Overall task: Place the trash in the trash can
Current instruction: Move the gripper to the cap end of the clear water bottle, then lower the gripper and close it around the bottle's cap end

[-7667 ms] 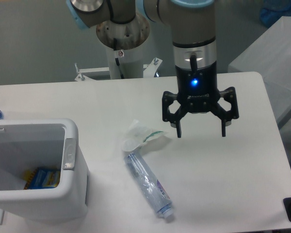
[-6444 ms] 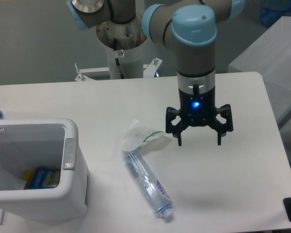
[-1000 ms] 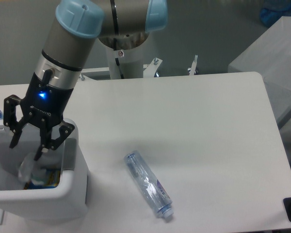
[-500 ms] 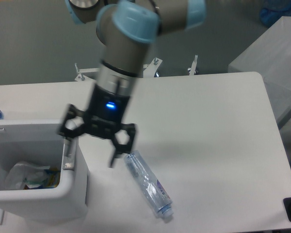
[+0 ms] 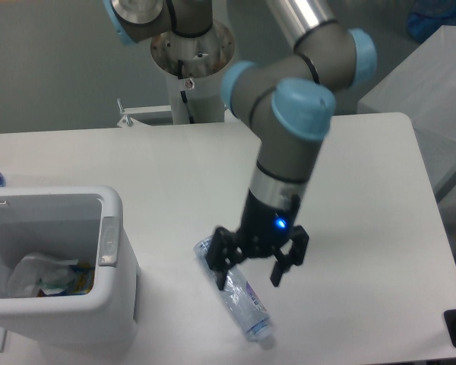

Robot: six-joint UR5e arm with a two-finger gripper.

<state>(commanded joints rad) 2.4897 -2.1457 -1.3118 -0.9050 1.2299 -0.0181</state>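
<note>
1. Gripper [image 5: 251, 277] spread wide, holding nothing, still high above the bench on its way to the bottle [image 5: 234, 292].
2. Bottle lying diagonally near the front edge of the bench [image 5: 365, 190], cap toward that edge.
3. Wrapper [image 5: 32, 274] already inside the trash can [image 5: 110, 304] at the bench's front left corner.
4. Risk, as judged: round, slick plastic could roll or squirt out if closed off-centre; crushing likely under a hard squeeze.

Grey tubular arm [image 5: 289, 163], pale-blue joint caps, black two-finger claw [image 5: 252, 277], glowing blue light.
</note>
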